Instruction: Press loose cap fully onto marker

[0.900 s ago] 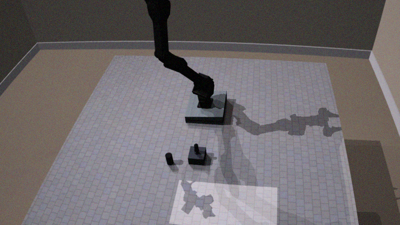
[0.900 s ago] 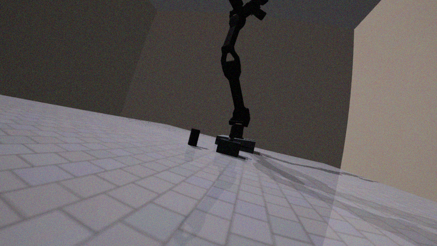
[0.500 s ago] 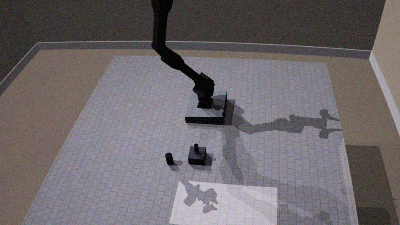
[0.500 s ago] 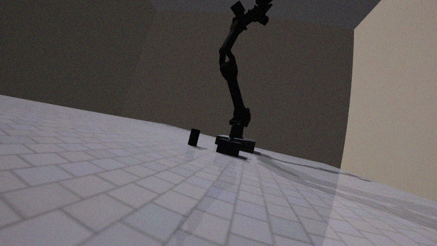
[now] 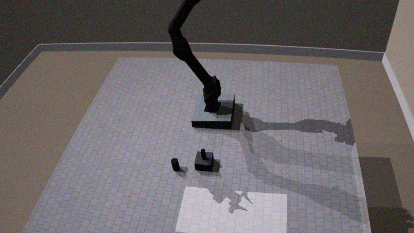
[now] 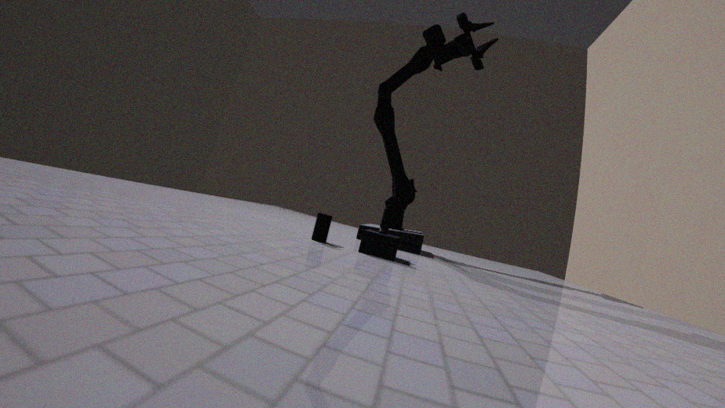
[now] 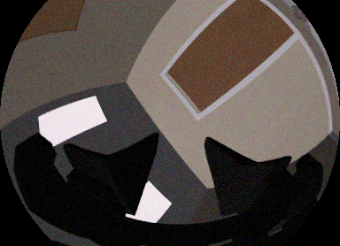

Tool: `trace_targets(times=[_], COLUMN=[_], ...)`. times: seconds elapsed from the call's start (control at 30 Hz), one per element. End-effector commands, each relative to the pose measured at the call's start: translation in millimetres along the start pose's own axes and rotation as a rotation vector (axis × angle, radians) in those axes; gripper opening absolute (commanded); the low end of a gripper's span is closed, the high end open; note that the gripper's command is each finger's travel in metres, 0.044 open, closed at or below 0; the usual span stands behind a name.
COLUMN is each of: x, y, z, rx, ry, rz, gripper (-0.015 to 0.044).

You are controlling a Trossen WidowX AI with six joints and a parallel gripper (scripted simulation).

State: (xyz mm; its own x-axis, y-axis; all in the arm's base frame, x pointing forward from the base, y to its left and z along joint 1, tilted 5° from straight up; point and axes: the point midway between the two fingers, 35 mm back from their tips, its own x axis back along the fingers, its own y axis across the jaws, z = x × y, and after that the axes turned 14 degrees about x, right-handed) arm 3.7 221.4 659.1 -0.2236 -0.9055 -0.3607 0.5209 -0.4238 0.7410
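no step begun: the arm (image 6: 392,130) is reared high, its fingers (image 6: 483,34) half spread and holding nothing at upper right of the exterior view. the cap (image 5: 175,163) stands on the table (image 5: 122,126), lower centre of the top view, just left of the block (image 5: 204,161) with the marker (image 5: 203,153). next, likely a long descent over the cap. wide room all round; only the block crowds its right side.

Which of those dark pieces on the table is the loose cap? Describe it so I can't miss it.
Start at the arm's base plate on the tiled table and come toward the camera to the holder block with the marker. The cap stands alone beside it: a short cylinder, no block beneath.
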Motion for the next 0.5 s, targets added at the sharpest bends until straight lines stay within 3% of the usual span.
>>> trace_targets(times=[0.0, 0.23, 0.47], x=[-29, -58, -58], y=[-30, -59, -70], z=[-43, -134, -245], rx=[0.267, 0.602, 0.842], ry=[-0.151, -0.398, -0.649], rz=[0.057, 0.200, 0.416], gripper=[0.0244, 0.0244, 0.0244])
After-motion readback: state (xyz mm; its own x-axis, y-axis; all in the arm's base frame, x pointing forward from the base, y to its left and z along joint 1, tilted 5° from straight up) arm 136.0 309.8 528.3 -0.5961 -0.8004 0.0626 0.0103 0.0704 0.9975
